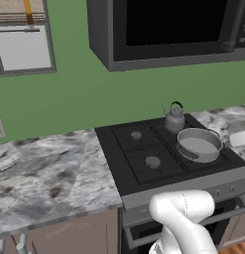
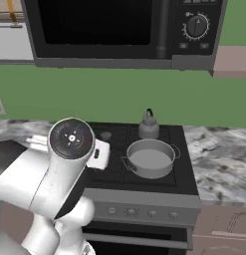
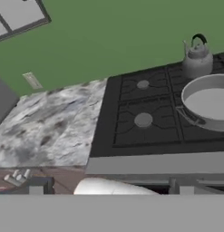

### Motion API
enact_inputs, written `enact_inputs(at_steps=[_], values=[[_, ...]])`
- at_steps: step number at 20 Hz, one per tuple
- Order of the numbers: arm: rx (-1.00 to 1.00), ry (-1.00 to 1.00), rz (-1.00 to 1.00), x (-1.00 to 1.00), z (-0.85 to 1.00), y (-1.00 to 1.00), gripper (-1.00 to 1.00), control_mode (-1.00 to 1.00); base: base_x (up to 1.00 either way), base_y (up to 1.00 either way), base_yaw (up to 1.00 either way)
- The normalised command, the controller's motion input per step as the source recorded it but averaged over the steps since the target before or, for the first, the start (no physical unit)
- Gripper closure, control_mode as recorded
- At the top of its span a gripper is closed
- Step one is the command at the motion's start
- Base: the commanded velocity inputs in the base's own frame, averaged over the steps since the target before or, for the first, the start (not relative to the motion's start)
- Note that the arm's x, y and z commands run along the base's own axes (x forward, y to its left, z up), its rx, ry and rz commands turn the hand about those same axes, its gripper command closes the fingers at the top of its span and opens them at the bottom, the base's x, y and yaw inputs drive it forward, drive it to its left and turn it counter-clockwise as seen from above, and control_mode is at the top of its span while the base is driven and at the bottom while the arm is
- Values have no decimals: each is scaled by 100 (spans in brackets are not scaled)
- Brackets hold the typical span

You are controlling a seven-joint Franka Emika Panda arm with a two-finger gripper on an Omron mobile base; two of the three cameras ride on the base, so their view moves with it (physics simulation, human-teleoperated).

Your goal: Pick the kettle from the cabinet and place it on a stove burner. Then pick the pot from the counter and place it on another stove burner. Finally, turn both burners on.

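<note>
The stove (image 1: 144,193) sits in the counter (image 1: 49,173), its black top reaching from the back wall to the front edge, where a row of small grey knobs (image 2: 131,212) runs along the front panel. The pot (image 1: 199,145) stands on the front right burner, near the stove's front right corner; the kettle (image 1: 174,118) stands just behind it on the back right burner, at the back edge. Both are already placed, so the knobs look like the things left to handle.

A knob is small, stiff and probably smooth, so it could slip. It likely wants a pinch across its round sides and a twist, not a push on its face.

The gripper itself cannot be made out, but its jaws stand fully apart and grasp nothing.
</note>
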Motion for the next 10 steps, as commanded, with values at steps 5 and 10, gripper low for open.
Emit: enact_inputs(at_steps=[5,10], values=[[24,0,-6,-19,0,-57,-100,-100,0,0,0],[29,6,-2,-21,0,-49,-100,-100,0,0,0]])
